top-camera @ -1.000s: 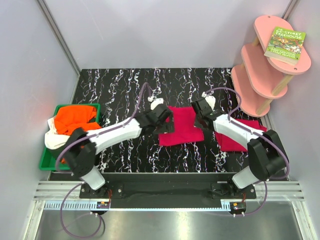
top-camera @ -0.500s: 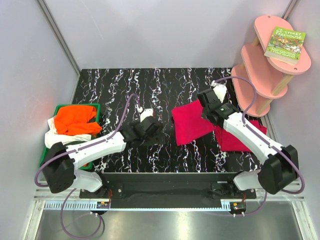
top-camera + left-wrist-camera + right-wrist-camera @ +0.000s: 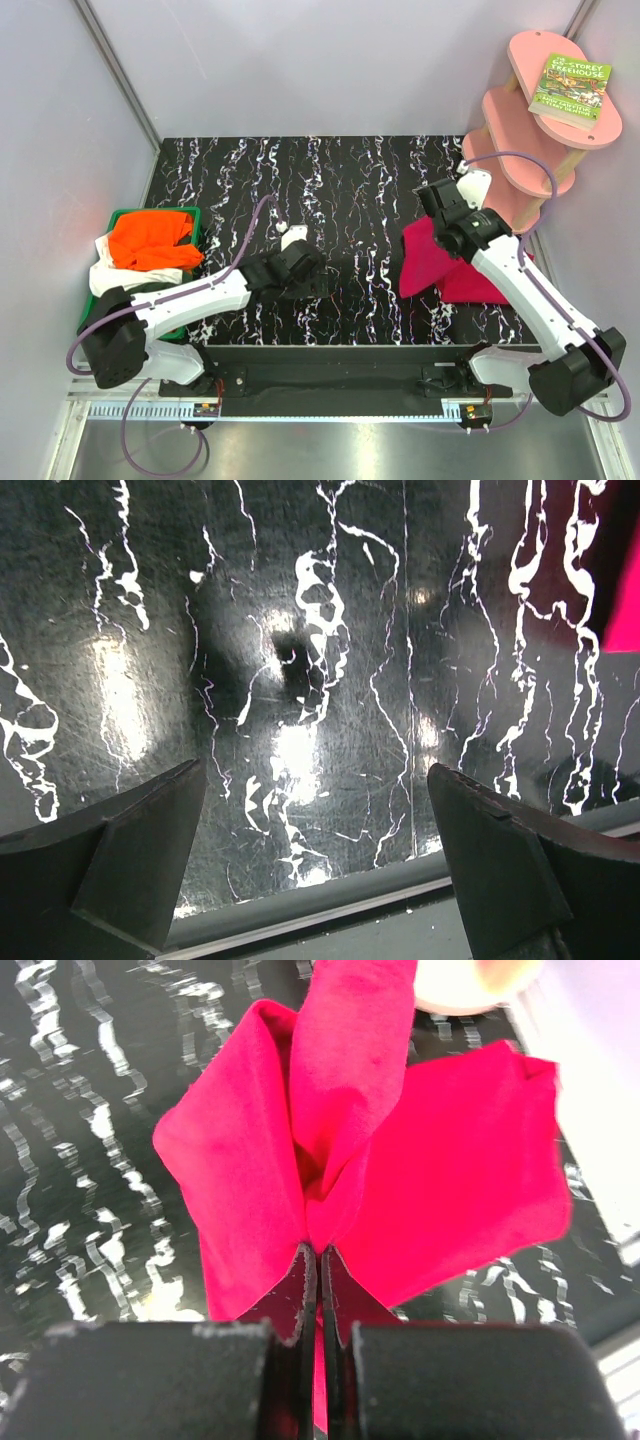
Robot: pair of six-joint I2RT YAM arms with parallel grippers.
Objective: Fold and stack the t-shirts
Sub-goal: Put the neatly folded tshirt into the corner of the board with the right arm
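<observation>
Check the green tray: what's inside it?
An orange shirt lies on top, with a white shirt under it spilling over the left rim of the tray. They cover the floor, so anything beneath is hidden.

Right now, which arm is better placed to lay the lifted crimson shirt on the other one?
Right. The right fingers are shut on the lifted shirt, which hangs by the flat shirt; the left fingers stand open over bare table, holding nothing.

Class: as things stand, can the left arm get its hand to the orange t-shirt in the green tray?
Probably yes. The left hand is open and empty over the table, and the orange t-shirt lies uncovered on top in the green tray beside that arm; nothing stands between.
</observation>
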